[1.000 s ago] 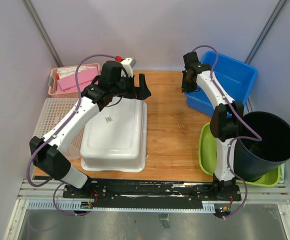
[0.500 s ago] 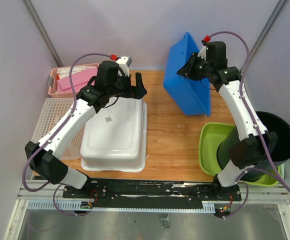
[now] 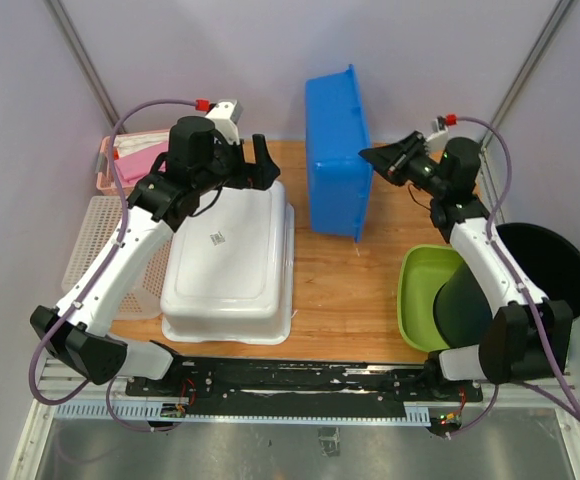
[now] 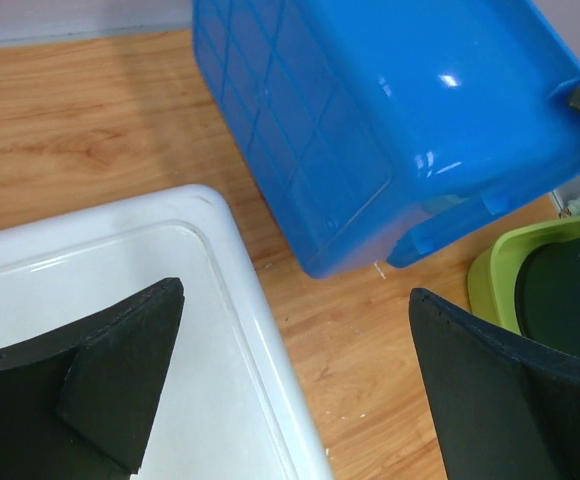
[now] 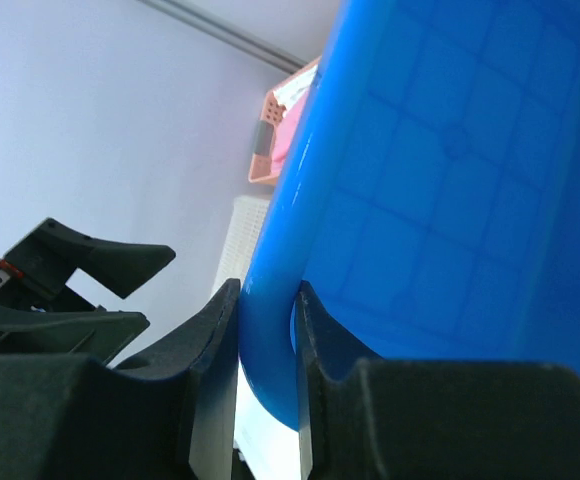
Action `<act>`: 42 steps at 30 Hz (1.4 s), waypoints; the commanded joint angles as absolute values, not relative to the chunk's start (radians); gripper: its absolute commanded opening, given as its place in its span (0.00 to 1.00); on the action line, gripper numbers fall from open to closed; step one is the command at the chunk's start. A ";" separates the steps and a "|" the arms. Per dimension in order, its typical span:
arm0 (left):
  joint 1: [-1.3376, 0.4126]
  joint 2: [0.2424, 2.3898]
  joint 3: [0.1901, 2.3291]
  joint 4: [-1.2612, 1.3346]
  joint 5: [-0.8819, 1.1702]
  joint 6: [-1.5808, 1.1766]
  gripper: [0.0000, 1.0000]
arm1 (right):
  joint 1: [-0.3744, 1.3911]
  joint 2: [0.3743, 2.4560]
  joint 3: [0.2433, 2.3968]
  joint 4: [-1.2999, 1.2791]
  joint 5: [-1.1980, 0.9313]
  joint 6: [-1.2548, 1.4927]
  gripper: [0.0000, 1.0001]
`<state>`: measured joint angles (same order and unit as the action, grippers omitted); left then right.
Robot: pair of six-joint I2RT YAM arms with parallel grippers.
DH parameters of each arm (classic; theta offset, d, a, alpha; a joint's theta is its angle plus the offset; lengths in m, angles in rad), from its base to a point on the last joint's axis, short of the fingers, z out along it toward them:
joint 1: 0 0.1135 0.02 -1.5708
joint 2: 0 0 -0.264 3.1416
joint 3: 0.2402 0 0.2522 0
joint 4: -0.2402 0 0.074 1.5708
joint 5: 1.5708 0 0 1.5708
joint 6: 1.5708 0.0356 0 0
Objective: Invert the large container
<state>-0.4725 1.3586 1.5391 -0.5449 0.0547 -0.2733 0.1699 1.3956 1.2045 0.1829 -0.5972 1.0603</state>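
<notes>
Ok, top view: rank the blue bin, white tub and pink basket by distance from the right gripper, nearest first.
1. blue bin: centre back, its rim clamped in the right gripper.
2. white tub: left of centre.
3. pink basket: back-left corner.

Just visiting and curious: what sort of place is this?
Probably a robot test booth, not a home: a left arm and right arm bolted to a metal rail by a wooden table, plain walls around, and the right gripper holding a blue tub on edge.
</notes>
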 commanded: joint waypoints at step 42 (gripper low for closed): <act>-0.606 1.578 1.525 -0.455 0.332 -0.399 0.99 | -0.051 0.963 1.120 -0.579 -0.203 0.497 0.77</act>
<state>-0.5674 1.5639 1.5127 -0.4854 0.3157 -0.3920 -0.0872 0.9363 1.0470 -0.5163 -0.2173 0.6315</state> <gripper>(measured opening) 0.991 0.765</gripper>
